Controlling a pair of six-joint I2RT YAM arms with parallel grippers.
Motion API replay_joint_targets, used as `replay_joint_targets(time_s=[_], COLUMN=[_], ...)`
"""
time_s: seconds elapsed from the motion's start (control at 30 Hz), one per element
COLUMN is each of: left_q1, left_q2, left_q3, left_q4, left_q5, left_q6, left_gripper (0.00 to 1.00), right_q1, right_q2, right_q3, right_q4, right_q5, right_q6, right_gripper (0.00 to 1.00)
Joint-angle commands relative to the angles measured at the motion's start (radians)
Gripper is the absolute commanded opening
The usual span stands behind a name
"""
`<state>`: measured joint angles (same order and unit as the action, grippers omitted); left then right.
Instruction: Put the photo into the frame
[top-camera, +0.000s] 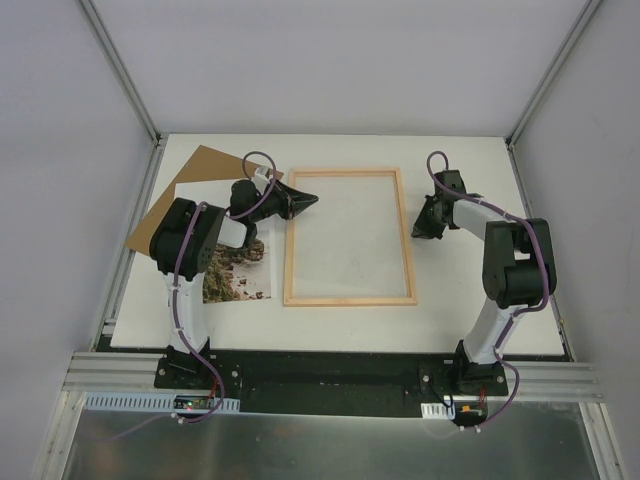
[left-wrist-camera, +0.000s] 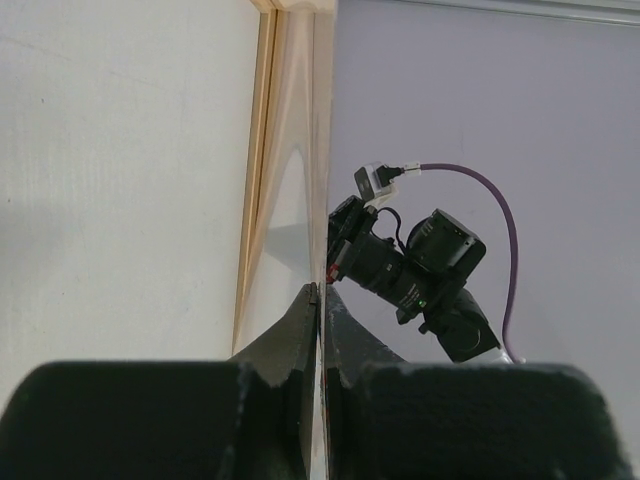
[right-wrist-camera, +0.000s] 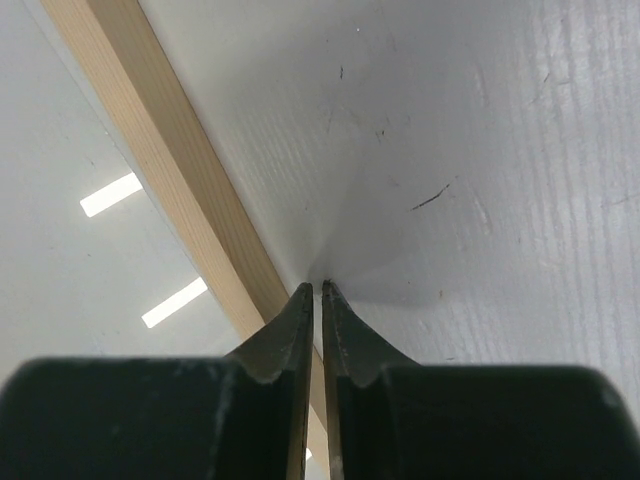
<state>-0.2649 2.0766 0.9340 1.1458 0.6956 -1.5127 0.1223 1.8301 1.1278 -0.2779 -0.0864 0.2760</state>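
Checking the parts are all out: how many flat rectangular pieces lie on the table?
3: the frame in the middle, the photo left of it, and the brown board partly under the photo at far left. More could be hidden underneath.

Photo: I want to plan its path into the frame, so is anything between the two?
No loose item lies between the photo and the frame. The left arm does: it hangs over the photo's far part, with its shut end effector at the frame's left rail, near the far corner.
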Motion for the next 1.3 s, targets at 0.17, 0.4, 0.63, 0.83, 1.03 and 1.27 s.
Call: replay_joint_targets(time_s=[0.17,0.4,0.63,0.83,1.03,1.27], left_q1=[-0.016,-0.016,-0.017,-0.017,-0.019,-0.023], left_q2=[-0.007,-0.016,-0.032,-0.038,-0.047,-0.056], left_q3=[0.019,0.009,-0.003,-0.008,-0.020,-0.034], left_q4=[0.094,0.095,0.091,0.097,0.094,0.092], left_q5=[-0.002,-0.005,-0.007,-0.002,-0.007,-0.011], left_q6=[-0.040,-0.049,-0.043,-0.044,-0.041,-0.034], left_gripper=[0.00,0.00,0.00,0.00,0.00,0.00], right_q1=[0.013,0.014,0.013,0.013,0.013,0.014], right_q2=[-0.008,0.000,0.000,-0.003,-0.002,-0.002], right_q3=[0.035,0.040,0.038,0.038,0.038,0.038], right_q4=[-0.030,-0.035,-0.035,-0.035,-0.037,-0.037], right_q5=[0.017,0.020,0.020,0.019,0.016,0.014], right_q6=[-0.015,-0.017,-0.017,-0.018,-0.020,-0.017], right_gripper=[0.09,0.09,0.09,0.09,0.09,0.09])
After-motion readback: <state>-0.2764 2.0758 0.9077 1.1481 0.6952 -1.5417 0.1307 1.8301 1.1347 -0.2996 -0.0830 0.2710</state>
